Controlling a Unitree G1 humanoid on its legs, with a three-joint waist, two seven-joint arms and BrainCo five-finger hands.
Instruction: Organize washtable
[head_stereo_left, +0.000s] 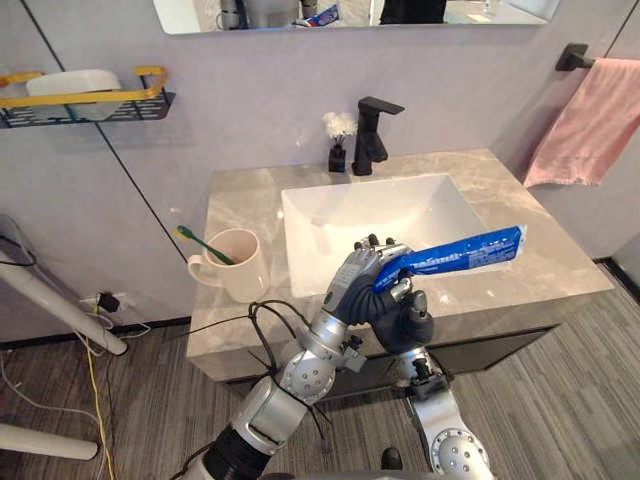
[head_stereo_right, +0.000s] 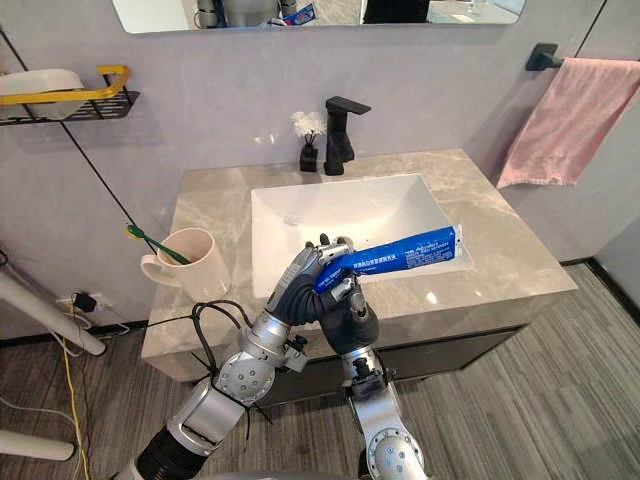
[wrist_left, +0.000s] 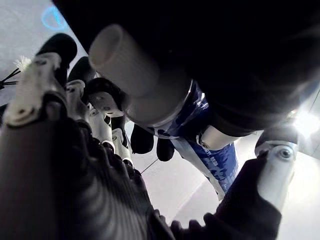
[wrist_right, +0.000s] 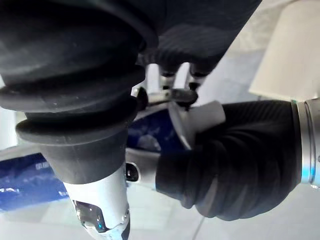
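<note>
handover step: left hand (head_stereo_left: 362, 280) curled round cap end of blue toothpaste tube (head_stereo_left: 470, 250), right hand (head_stereo_left: 408, 322) open just beneath it, near white sink basin (head_stereo_left: 330, 215). next likely needs one hand to release, then carry left to cream ceramic mug (head_stereo_left: 238, 265).

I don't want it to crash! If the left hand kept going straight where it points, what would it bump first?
Probably the black faucet: the left hand, gripping the toothpaste tube, points over the white sink basin toward it. Depth is unclear.
</note>
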